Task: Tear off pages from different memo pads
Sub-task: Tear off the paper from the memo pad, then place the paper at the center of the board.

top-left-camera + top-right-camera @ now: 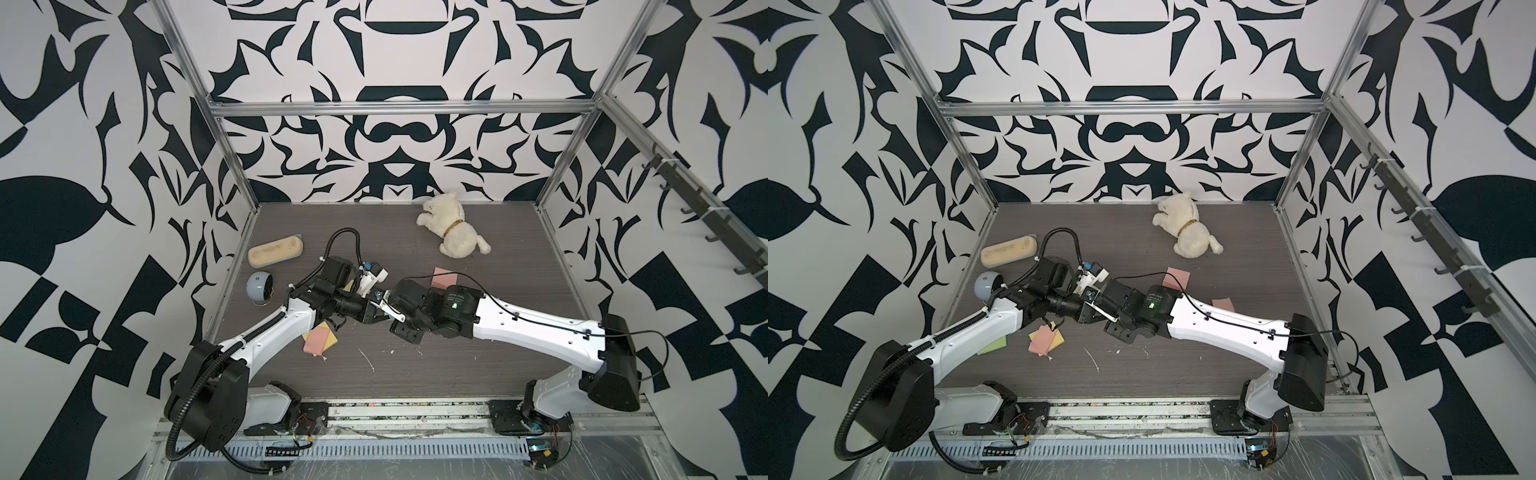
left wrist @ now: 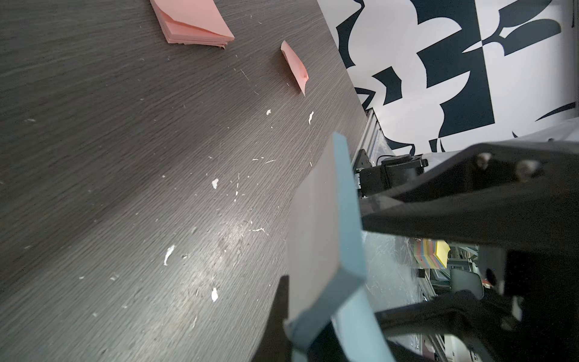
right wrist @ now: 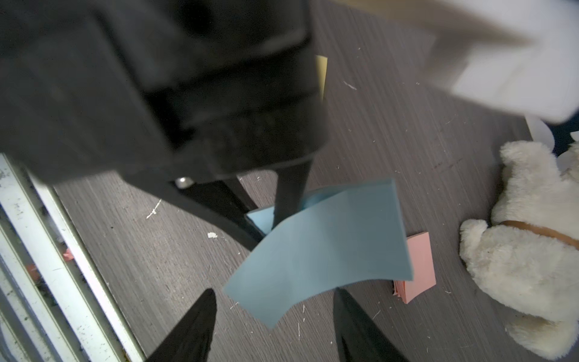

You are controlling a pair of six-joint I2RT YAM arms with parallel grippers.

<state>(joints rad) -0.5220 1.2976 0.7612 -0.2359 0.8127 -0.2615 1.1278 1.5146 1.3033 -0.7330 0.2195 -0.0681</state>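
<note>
1. Table [image 1: 457,370]: dark wood grain, flecked with white scraps, and it bears the pieces listed below except the blue pad and its page, which are held in the air.
2. Left arm [image 1: 270,330]: reaches from the near left to the middle, with its wrist rolled sideways. The left claw [image 3: 269,224] is clamped on the blue pad [image 2: 347,219], probably as an anchor so that a sheet can be pulled away.
3. Right arm [image 1: 536,328]: stretches low from the near right to meet the left arm. The right claw [image 3: 275,296] is spread wide and empty.
4. Plush dog [image 1: 455,230]: lies on its side at the far right, well apart from the work.
5. Blue pad: held above the middle of the table, between the two claws.
6. Pink pad [image 1: 444,277]: lies flat just beyond the right wrist. A second pink pad [image 1: 318,343] overlaps a yellow pad [image 1: 331,340] at the near left.
7. Blue page [image 3: 326,250]: curls out from the blue pad, and its free edge is just at the right claw. I cannot tell whether it is detached.
8. Pink page [image 1: 1223,304]: loose and curled, to the right of the middle and beside the right arm. It has seemingly been torn off.
</note>
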